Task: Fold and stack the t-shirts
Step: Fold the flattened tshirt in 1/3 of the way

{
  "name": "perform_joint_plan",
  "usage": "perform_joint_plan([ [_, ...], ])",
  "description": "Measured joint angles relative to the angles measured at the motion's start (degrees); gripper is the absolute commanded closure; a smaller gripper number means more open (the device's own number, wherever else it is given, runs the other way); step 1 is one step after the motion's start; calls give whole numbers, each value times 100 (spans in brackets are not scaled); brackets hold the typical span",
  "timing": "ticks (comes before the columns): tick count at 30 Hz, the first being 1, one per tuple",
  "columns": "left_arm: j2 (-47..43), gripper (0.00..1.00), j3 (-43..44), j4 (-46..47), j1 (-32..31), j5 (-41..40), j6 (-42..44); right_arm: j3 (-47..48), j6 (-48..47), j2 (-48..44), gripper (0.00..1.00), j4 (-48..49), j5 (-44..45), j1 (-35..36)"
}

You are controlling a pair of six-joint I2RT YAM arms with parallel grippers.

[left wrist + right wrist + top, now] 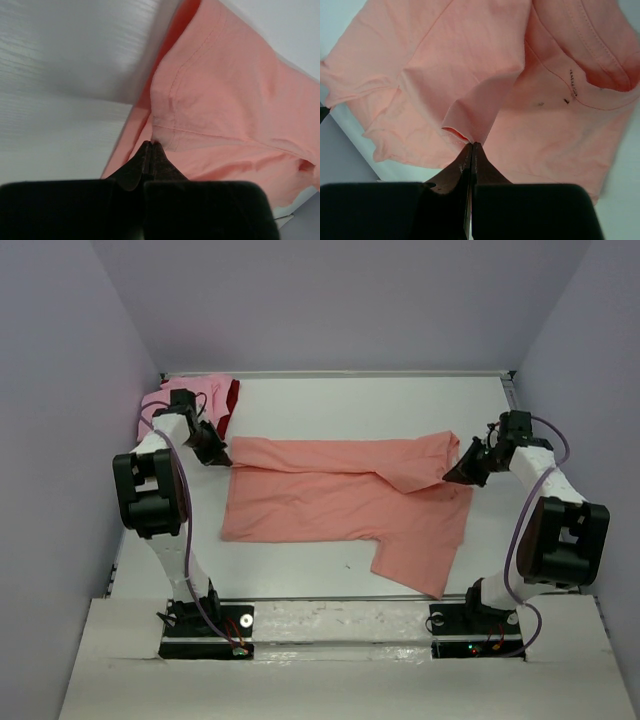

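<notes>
At the far left corner, a pink t-shirt (205, 390) is lying bunched beside a dark red t-shirt (232, 400). The left gripper (218, 455) is pinching the left edge of the salmon t-shirt (340, 505) spread across the table (330, 410), and the right gripper (455, 475) is clamping its right edge.

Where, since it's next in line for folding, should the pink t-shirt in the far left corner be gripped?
Pinch the pink t-shirt at its bunched near edge, coming down from above. Walls close its far and left sides, and the dark red t-shirt shows at its right. The left pincer is nearest, though shut on the salmon t-shirt.
</notes>
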Motion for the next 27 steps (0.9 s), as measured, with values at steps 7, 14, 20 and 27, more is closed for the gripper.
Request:
perform_joint_plan([
  [7, 164, 89, -68, -103, -168, -118, 46, 0, -175, 369, 88, -264, 365, 166],
  [14, 463, 51, -68, -157, -356, -129, 111, 17, -278, 568, 27, -446, 616, 339],
  [20, 463, 38, 208, -297, -372, -157, 157, 385, -330, 575, 25, -597, 835, 339],
  [27, 164, 34, 546, -127, -369, -55, 179, 848, -350, 625, 27, -435, 826, 339],
])
